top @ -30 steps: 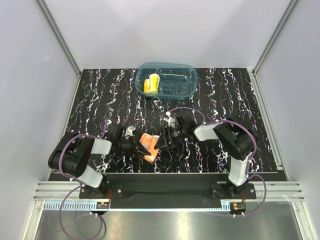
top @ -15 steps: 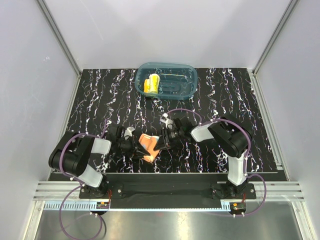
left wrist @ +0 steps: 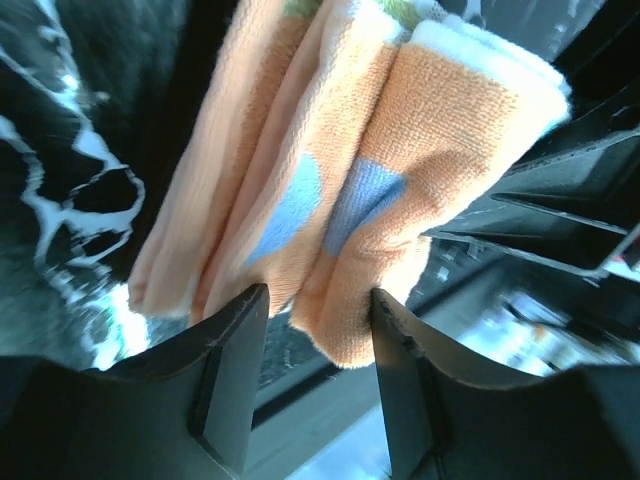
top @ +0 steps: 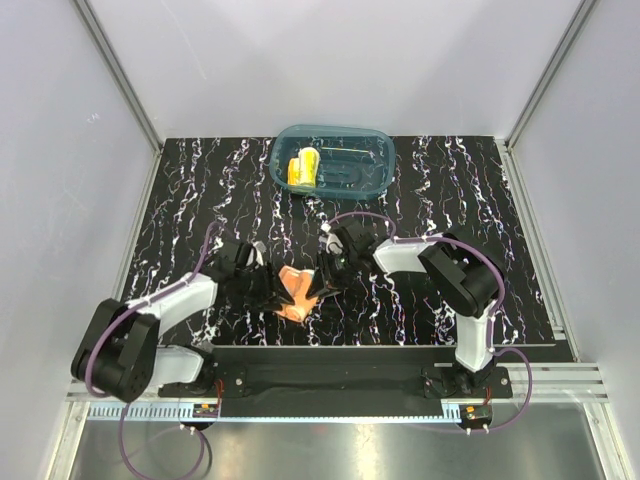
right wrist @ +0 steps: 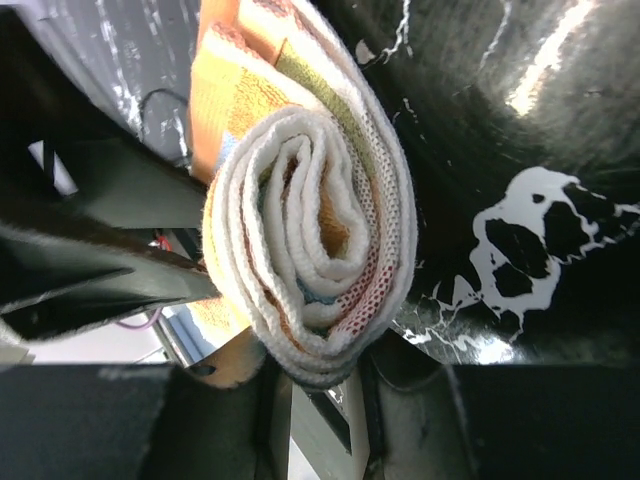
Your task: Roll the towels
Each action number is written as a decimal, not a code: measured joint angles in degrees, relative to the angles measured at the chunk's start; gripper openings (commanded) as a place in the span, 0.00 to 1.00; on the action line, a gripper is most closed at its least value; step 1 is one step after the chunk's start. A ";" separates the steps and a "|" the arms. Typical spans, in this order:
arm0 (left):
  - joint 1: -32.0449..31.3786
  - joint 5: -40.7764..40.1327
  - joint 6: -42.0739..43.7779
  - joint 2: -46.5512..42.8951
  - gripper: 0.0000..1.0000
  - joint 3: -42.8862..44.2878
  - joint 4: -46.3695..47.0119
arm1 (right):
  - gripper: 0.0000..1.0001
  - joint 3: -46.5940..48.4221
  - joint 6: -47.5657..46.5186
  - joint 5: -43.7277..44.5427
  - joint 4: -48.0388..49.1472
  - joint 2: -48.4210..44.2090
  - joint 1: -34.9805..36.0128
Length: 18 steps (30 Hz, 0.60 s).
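Left gripper [left wrist: 318, 300] has opened since the earlier frame; its jaws stand apart around one end of the orange towel [top: 297, 303]. Right gripper [top: 322, 282] clamps the rolled end, near the table's [top: 180, 200] near edge, midway along it.

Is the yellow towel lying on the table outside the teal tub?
No, the top view shows the yellow towel sitting inside the teal tub, within its rim.
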 measured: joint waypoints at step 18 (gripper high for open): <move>-32.57 -39.04 4.39 -10.23 0.52 15.52 -16.11 | 0.18 9.25 -2.25 10.62 -21.18 -1.38 2.27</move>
